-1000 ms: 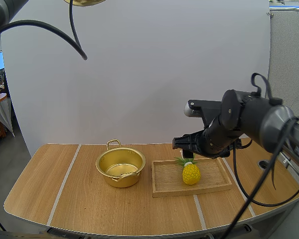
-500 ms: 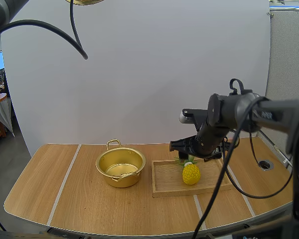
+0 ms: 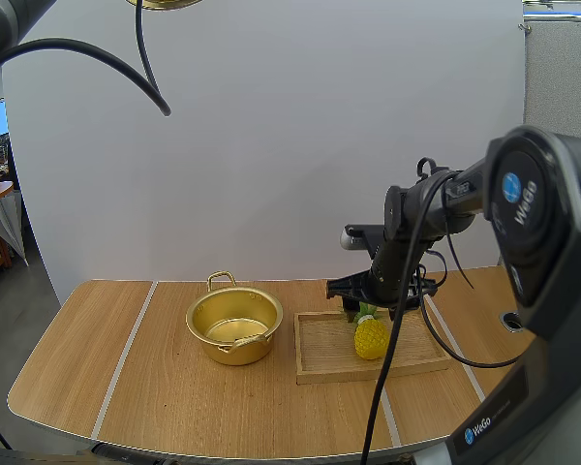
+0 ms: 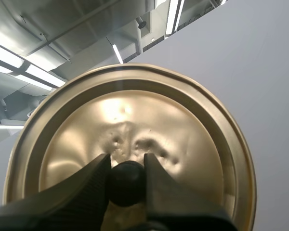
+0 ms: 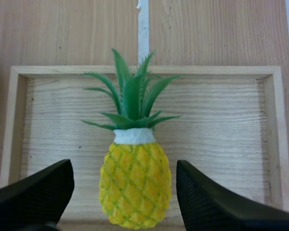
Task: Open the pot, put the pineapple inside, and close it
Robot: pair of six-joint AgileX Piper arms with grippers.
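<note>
Your right arm (image 3: 552,291) is dark grey with rounded joints, a blue round badge and white "WeGo" lettering; right gripper (image 5: 124,169) fingers (image 5: 207,202) are matte black.

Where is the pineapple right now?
In the high view the pineapple sits in the tray at the right, just right of the pot. The right gripper hangs open over it.

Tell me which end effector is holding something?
The left end effector: it pinches the black knob of the gold lid. The right end effector is open, straddling the pineapple on the wooden tray.
</note>
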